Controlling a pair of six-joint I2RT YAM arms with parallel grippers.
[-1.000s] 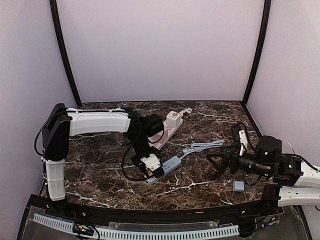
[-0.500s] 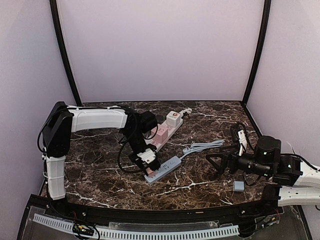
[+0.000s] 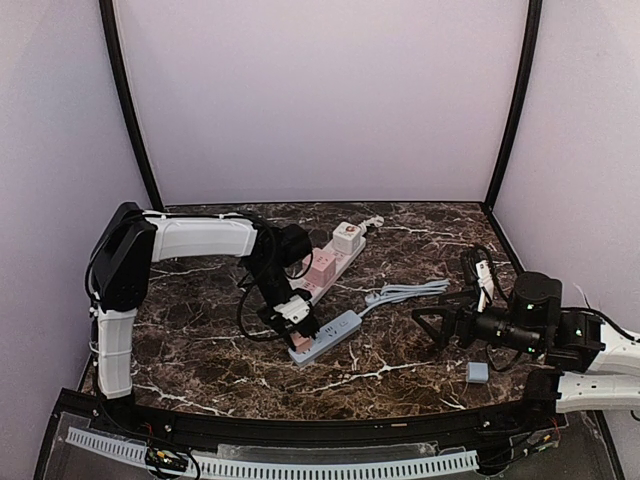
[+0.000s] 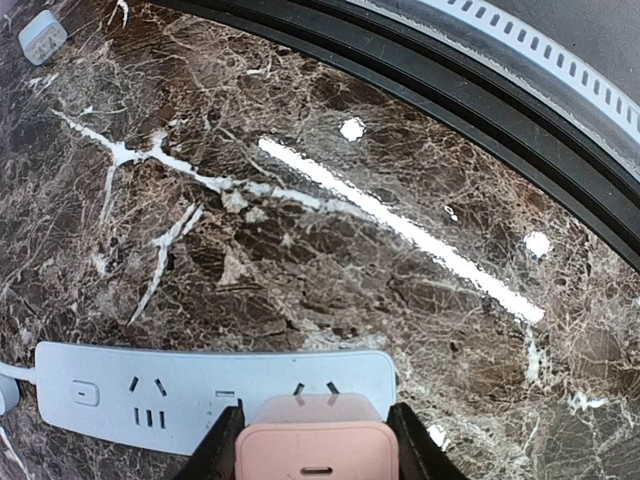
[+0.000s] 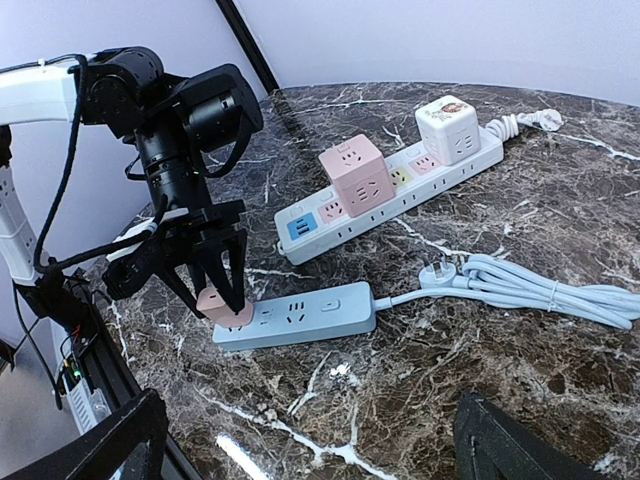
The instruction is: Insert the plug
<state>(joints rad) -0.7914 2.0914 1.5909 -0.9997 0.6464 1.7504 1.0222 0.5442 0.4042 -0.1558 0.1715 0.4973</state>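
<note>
Right wrist view counts two power strips on the table (image 5: 450, 350): one blue power strip (image 5: 300, 315) and one white power strip (image 5: 400, 190) carrying two cube adapters (image 5: 352, 175). The left gripper (image 5: 222, 300) pinches one pink plug (image 5: 222, 312) over the blue power strip's end sockets. The right gripper (image 3: 425, 325) gapes wide, empty.

Marble table (image 3: 400, 370), blue strip (image 3: 340, 328), white strip (image 5: 400, 190)

Grips a pink plug (image 5: 222, 312) in the left hand (image 5: 222, 298), tips down at the end of the blue power strip (image 5: 310, 312) on the marbled desk (image 5: 560, 400). Behind, a white strip (image 5: 410, 185) carrying a pink cube adapter (image 5: 352, 175) and a white cube adapter (image 5: 447, 128); rightward, a coiled cable (image 5: 540, 285). Right hand (image 5: 307, 420) spread wide.
</note>
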